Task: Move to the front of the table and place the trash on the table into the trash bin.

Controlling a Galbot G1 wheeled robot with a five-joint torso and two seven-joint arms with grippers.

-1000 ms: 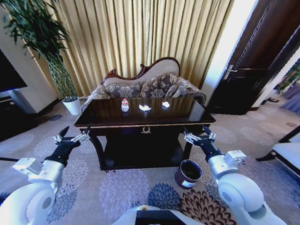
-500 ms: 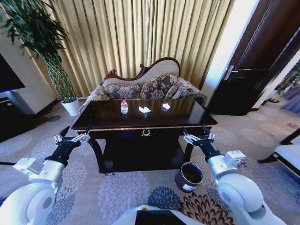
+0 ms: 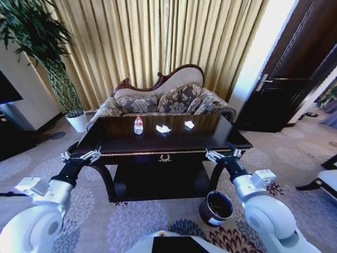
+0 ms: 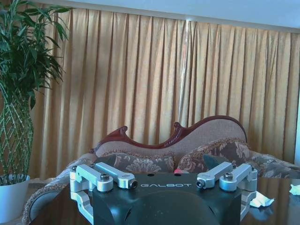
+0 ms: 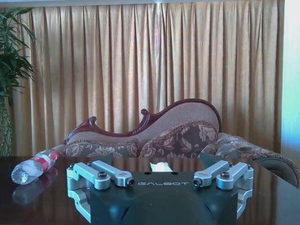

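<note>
The trash is lying on the top of the table (image 3: 131, 141), toward its far edge and well beyond both grippers: a small clear plastic bottle (image 3: 138, 125) with a red-and-white label, a crumpled white paper piece (image 3: 163, 128) just beside it, and a second crumpled paper piece (image 3: 189, 124) a little farther along. The table is dark, glossy and rectangular, with gold trim, a gold emblem on its front and a lower shelf, and a patterned sofa (image 3: 163, 97) is standing right behind it in front of golden curtains (image 3: 158, 42). The left gripper (image 3: 80, 156) is hovering in the air at the table's near left corner, its fingers spread wide and holding nothing. The right gripper (image 3: 223, 154) is hovering at the table's near right corner, likewise spread wide and empty. From the right wrist, the bottle is lying on its side on the shiny tabletop ahead of that gripper and off to one side, with a paper piece showing straight ahead between the spread fingers. From the left wrist, the paper pieces are showing ahead and off to one side of that gripper. The trash bin (image 3: 216, 208), small, round and dark brown with a shiny rim, is sitting on the patterned carpet (image 3: 137, 221) below the right gripper, near the table's front right leg. A potted plant (image 3: 47, 58) in a white pot is standing beyond the left gripper, near the wall.
</note>
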